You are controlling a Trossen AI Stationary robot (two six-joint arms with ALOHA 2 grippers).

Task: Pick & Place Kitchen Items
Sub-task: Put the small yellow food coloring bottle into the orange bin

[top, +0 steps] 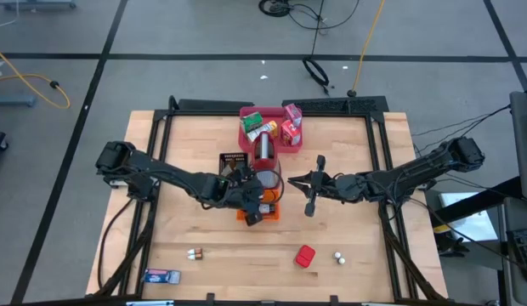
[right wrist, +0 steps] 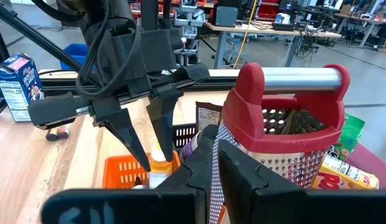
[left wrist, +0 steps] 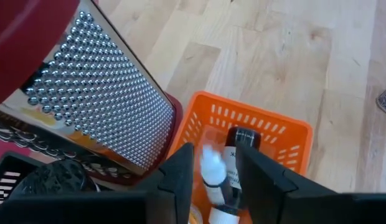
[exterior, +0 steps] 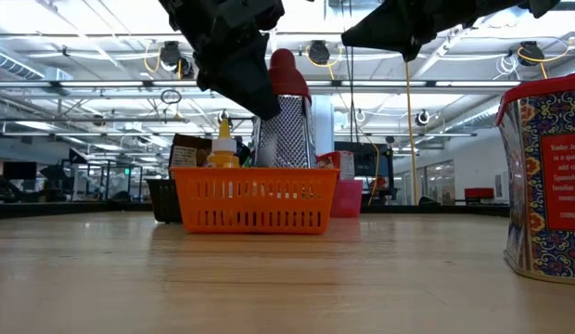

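Note:
My left gripper (left wrist: 215, 155) is open and points down into the orange basket (top: 262, 211). Its fingers stand on either side of a small white-tipped bottle (left wrist: 211, 167), which sits in the basket beside a dark bottle with a black cap (left wrist: 243, 137). I see no touch. My right gripper (right wrist: 213, 142) is shut and hovers level just right of the red-and-silver grater (top: 263, 153), clear of it. Green, red and pink cartons (top: 285, 129) lie in the pink tray (top: 245, 129). A red box (top: 305, 256), tiny shakers (top: 194, 253) and a blue carton (top: 161, 276) rest on the table near its near edge.
The grater (right wrist: 286, 118) stands upright between the black basket (top: 234, 160), the pink tray and the orange basket (exterior: 255, 199), close to both grippers. Two shakers sit right of the red box (exterior: 547, 176). Bare wood lies to the left and right of the baskets.

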